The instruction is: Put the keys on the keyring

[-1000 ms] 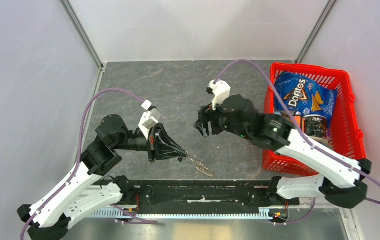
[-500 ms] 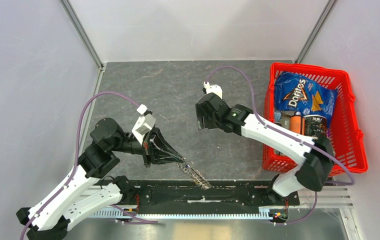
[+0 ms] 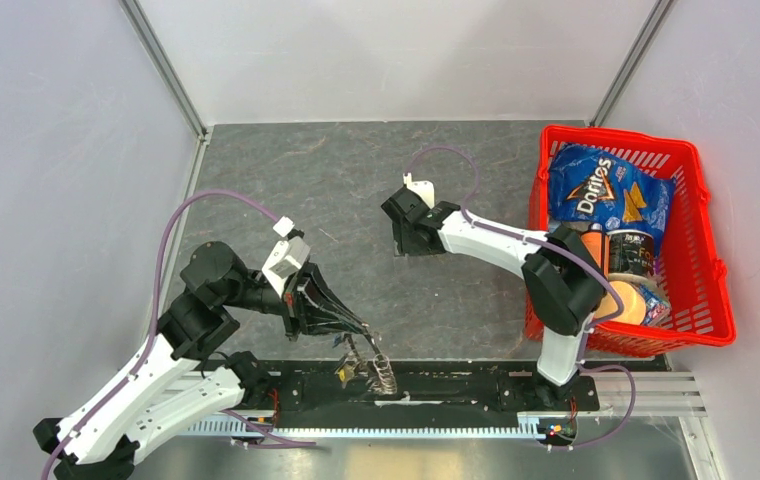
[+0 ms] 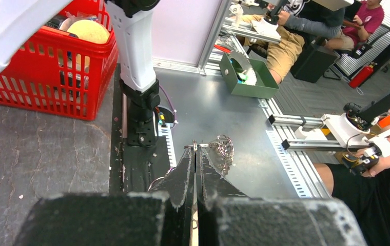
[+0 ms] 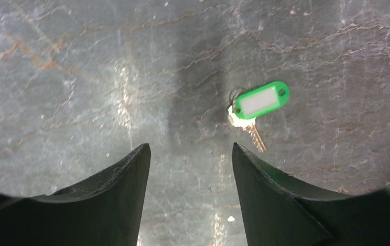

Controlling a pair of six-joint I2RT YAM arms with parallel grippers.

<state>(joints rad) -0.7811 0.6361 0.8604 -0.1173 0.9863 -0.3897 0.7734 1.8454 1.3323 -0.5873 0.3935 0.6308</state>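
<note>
My left gripper [image 3: 361,335] is shut on the keyring [image 3: 383,372], a bunch of linked silver metal rings. It hangs from the fingertips over the black rail at the near edge. In the left wrist view the shut gripper [image 4: 195,150] pinches one ring, and the rest of the keyring [image 4: 225,148] bunches just to the right. My right gripper [image 3: 408,240] points down at the table's middle and is open [image 5: 189,148] and empty. The green-headed key [image 5: 258,102] lies flat on the table just beyond its right fingertip [image 5: 238,149]. The black-headed key is not in view.
A red basket [image 3: 714,285] with a Doritos bag [image 3: 606,190] and other goods stands at the right. The black rail [image 3: 456,385] runs along the near edge. The right arm's base [image 4: 140,102] shows in the left wrist view, and a green box [image 4: 244,84] beyond the table.
My left gripper has swung toward the near edge, so the keyring now hangs over the rail. My right arm has stretched out and lowered over the table's middle.
</note>
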